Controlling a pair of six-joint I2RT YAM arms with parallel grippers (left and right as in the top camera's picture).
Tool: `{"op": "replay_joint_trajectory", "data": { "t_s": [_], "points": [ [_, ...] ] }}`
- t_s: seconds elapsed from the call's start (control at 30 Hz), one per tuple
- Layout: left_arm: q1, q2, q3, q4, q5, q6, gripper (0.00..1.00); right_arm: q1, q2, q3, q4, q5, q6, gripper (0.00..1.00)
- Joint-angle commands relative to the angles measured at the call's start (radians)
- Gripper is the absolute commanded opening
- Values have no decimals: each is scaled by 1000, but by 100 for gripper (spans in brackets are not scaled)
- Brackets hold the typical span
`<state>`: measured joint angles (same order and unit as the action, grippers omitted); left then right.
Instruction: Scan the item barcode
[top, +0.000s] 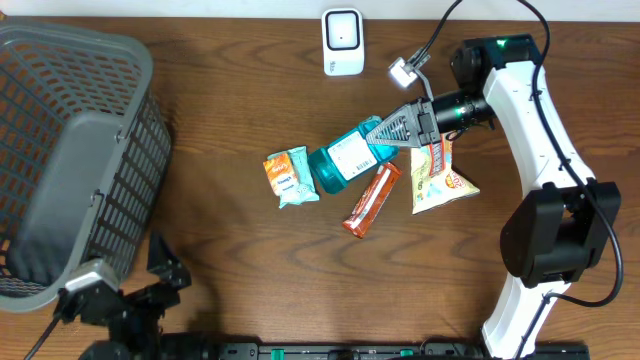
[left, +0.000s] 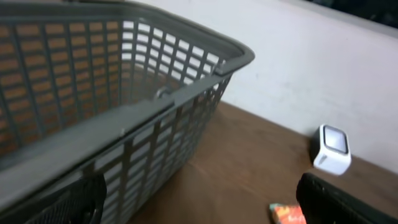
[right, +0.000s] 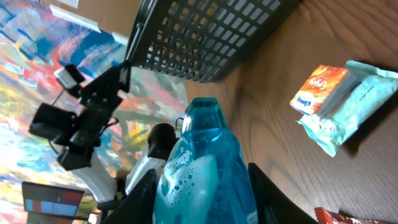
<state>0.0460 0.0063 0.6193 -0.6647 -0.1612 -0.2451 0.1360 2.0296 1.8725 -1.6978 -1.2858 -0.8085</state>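
Blue bottle is the one to watch, and it's been picked out of the pile! Start at the near edge, though. The left gripper is down by the basket with its fingers spread wide and nothing between them (on the move).

Move up to mid-table and here's the action. The right gripper has its fingers pinched on the bottle's neck end, and the wrist view shows blue liquid filling the gap between them. The bottle lies roughly flat with its white label facing up. It is clear of the wood. Around it lie a teal-and-orange packet clear of its base, an orange bar just below it, and a chip bag under the gripper.

At the far edge the white scanner stands well apart from the bottle. So I'd say the grasp is made. What's left is the carry to the scanner and turning the barcode (too small to find from here) toward it.
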Motion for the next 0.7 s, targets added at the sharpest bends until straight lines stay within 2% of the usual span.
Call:
{"op": "replay_joint_trajectory", "data": {
  "t_s": [0.0, 0.13, 0.23, 0.47, 0.67],
  "points": [
    [3, -2, -54, 76, -8, -62, 98, 21, -36, 24, -4, -112, -5, 5],
    [3, -2, -100, 156, -8, -68, 98, 43, -36, 24, -4, -112, -13, 4],
    [3, -2, -114, 144, -8, -67, 98, 54, -36, 24, -4, -111, -15, 5],
    [3, -2, -116, -31, -8, -67, 98, 64, -36, 24, -4, -100, -19, 5],
    [3, -2, -118, -121, -8, -67, 98, 64, -36, 24, 0, -78, -19, 6]
  ]
}}
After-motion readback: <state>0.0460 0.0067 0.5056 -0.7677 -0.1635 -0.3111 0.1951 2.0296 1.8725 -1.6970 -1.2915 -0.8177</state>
